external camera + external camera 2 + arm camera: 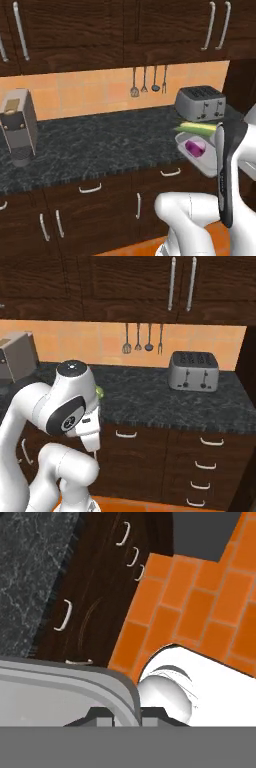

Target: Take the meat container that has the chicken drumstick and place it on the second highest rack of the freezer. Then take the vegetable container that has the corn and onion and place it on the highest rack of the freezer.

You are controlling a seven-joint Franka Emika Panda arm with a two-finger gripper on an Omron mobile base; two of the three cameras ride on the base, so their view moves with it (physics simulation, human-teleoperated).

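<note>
The vegetable container [202, 159] is a shallow grey tray hanging in the air just off the counter's front edge, beside my arm. In it lie the corn [199, 128], a pale green-yellow cob reaching past the rim, and the purple onion [194, 147]. A tip of the corn [99, 391] peeks out behind my arm. In the hand view my gripper [127, 716] is shut on the vegetable container's rim [75, 674], one fingertip on each side of it. Part of the freezer shows at the top of the hand view; the meat container with the chicken drumstick is out of view.
On the black stone counter [100, 145] stand a toaster [200, 103] at the back right and a coffee machine [19, 127] at the left. Utensils [149, 82] hang on the orange tile wall. Dark drawers with handles [212, 442] sit below; orange floor tiles [200, 607] lie underneath.
</note>
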